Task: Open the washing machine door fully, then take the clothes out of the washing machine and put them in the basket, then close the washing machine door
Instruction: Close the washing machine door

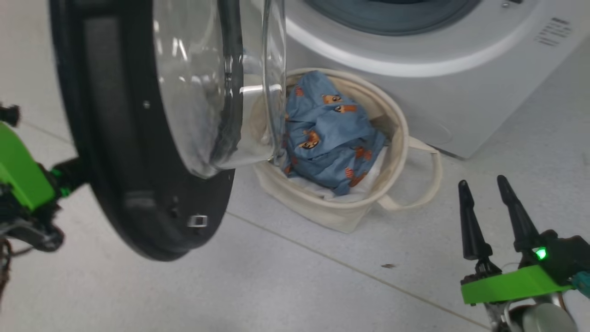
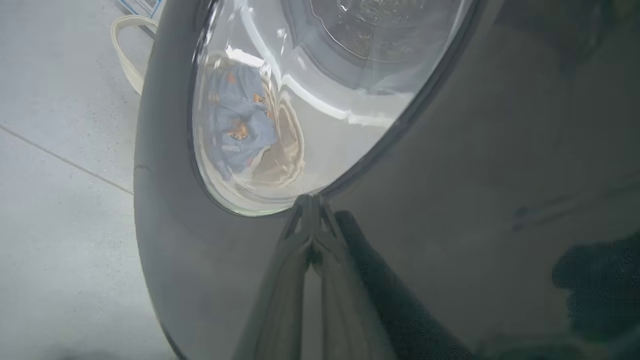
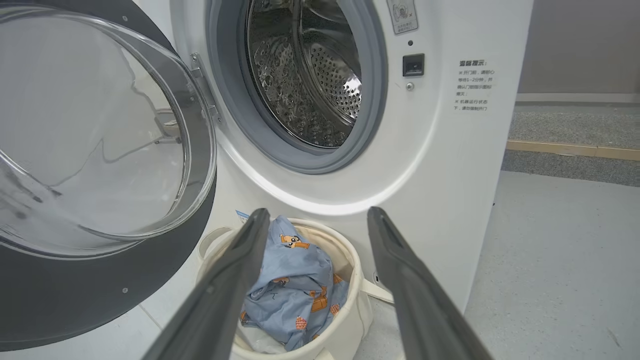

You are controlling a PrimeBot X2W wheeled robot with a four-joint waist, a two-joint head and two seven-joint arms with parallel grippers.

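The washing machine door stands swung open at the left, its black rim and bulging glass facing me. My left gripper is shut, its tips resting on the door's outer black rim at the edge of the glass. Its green wrist shows left of the door. The clothes, light blue with orange animals, lie in the cream basket in front of the washing machine. My right gripper hangs open and empty, right of the basket. Its wrist view shows a bare steel drum.
A white sheet lies under the clothes in the basket. One looped handle sticks out toward my right gripper. Pale tiled floor spreads in front. Right of the machine runs a wooden strip along grey carpet.
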